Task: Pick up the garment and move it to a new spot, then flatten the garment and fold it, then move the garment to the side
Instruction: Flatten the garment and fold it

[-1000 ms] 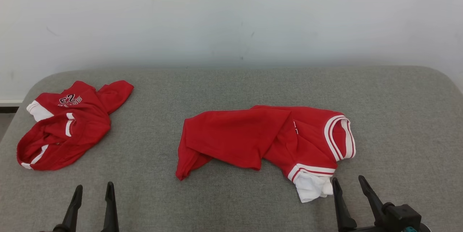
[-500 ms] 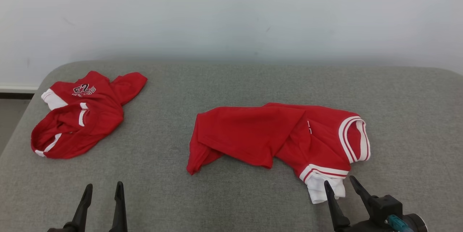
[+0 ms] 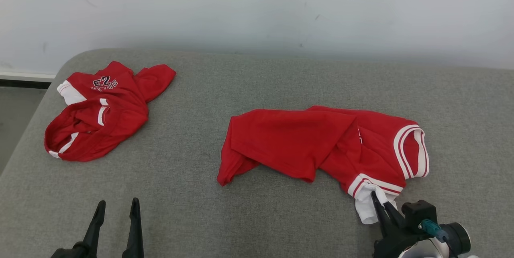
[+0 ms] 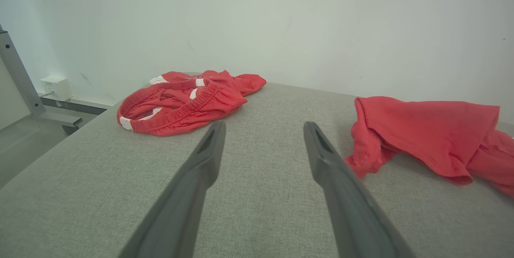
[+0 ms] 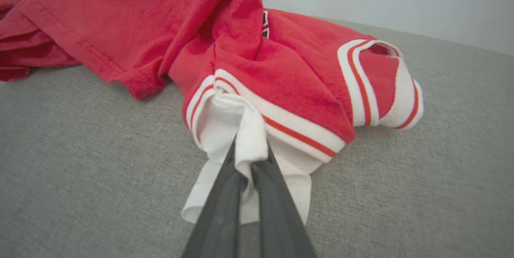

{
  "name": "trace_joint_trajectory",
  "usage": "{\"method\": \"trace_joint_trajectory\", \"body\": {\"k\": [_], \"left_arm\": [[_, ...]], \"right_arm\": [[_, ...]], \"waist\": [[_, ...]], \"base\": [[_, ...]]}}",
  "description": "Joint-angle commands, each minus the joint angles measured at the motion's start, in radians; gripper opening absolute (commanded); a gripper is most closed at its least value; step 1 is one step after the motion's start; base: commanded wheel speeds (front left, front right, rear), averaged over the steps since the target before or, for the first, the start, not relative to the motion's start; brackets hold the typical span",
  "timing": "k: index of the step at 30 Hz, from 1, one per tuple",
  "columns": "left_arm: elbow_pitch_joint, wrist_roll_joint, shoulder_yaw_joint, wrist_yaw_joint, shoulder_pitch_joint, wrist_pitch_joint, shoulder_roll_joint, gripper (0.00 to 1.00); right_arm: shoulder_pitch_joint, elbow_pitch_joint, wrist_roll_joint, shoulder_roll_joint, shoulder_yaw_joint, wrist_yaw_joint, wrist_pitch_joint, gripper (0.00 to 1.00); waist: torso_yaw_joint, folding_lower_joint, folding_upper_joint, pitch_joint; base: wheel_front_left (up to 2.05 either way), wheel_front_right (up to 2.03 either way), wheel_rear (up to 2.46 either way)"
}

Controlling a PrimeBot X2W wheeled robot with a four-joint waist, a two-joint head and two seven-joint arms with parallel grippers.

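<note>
The shirt (image 3: 305,145) is folded over itself, so a print on it shows only as a sliver at the crease. The fingers of the right gripper (image 5: 251,159) end inside its white cloth, tips hidden. On the other red garment (image 3: 104,117), at ten o'clock, the small lettering is unreadable. The left gripper (image 3: 119,202) is cut off at six o'clock; the desk (image 3: 257,218) runs off at three and six.

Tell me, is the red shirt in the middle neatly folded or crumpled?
Crumpled. The red shirt lies bunched, one flap flopped over itself, and the right gripper is shut on its white fabric.
</note>
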Motion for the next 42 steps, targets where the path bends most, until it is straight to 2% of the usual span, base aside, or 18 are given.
{"method": "trace_joint_trajectory", "body": {"k": [1, 5, 11, 19, 27, 28, 29, 30, 35, 42], "left_arm": [[0.004, 0.0, 0.005, -0.004, 0.0, -0.001, -0.001, 1.0], [0.016, 0.004, 0.0, -0.006, 0.015, -0.001, -0.002, 1.0], [0.016, -0.011, -0.016, -0.003, 0.03, -0.001, -0.003, 1.0], [0.018, -0.024, -0.033, 0.0, 0.044, -0.001, -0.002, 1.0], [0.027, -0.034, -0.039, 0.003, 0.042, -0.001, -0.002, 1.0], [0.028, -0.035, -0.038, 0.003, 0.04, -0.001, -0.002, 1.0], [0.029, -0.036, -0.038, 0.003, 0.037, -0.001, -0.002, 1.0], [0.03, -0.037, -0.037, 0.003, 0.035, -0.001, -0.002, 1.0], [0.032, -0.039, -0.033, 0.008, 0.032, -0.001, -0.002, 1.0], [0.035, -0.044, -0.036, 0.01, 0.024, -0.001, -0.002, 1.0]], "right_arm": [[-0.007, 0.008, 0.009, 0.001, 0.009, -0.002, -0.012, 0.0], [-0.003, -0.028, 0.013, 0.001, 0.042, -0.002, -0.027, 0.0], [0.081, -0.194, -0.016, -0.001, 0.098, -0.002, -0.032, 0.0], [0.261, -0.412, -0.02, -0.002, 0.196, -0.002, 0.084, 0.0], [0.369, -0.443, 0.019, -0.003, 0.319, -0.002, 0.162, 0.0], [0.373, -0.437, 0.024, -0.007, 0.324, -0.002, 0.17, 0.27], [0.371, -0.437, 0.027, -0.009, 0.324, -0.002, 0.173, 0.94], [0.37, -0.436, 0.033, -0.006, 0.318, -0.002, 0.174, 1.0], [0.348, -0.473, 0.061, 0.011, 0.255, -0.002, 0.129, 1.0], [0.307, -0.515, 0.051, -0.022, 0.179, -0.002, 0.093, 1.0]], "waist": [[-0.008, -0.0002, -0.0001, -0.009], [-0.021, -0.0002, -0.0001, -0.039], [-0.039, -0.0002, -0.0001, -0.067], [-0.047, -0.0002, -0.0001, -0.071], [-0.05, -0.0002, -0.0001, -0.063], [-0.051, -0.0002, -0.0001, -0.062], [-0.052, -0.0002, -0.0001, -0.061], [-0.053, -0.0002, -0.0001, -0.06], [-0.067, -0.0002, -0.0001, -0.055], [-0.076, -0.0002, -0.0001, -0.051]], "base": [[0.0, 0.0, 0.0], [0.0, 0.0, 0.0], [0.0, 0.0, 0.0], [0.0, 0.0, 0.0], [0.0, 0.0, 0.0], [0.0, 0.0, 0.0], [0.0, 0.0, 0.0], [0.0, 0.0, 0.0], [0.0, 0.0, 0.0], [0.0, 0.0, 0.0]]}}
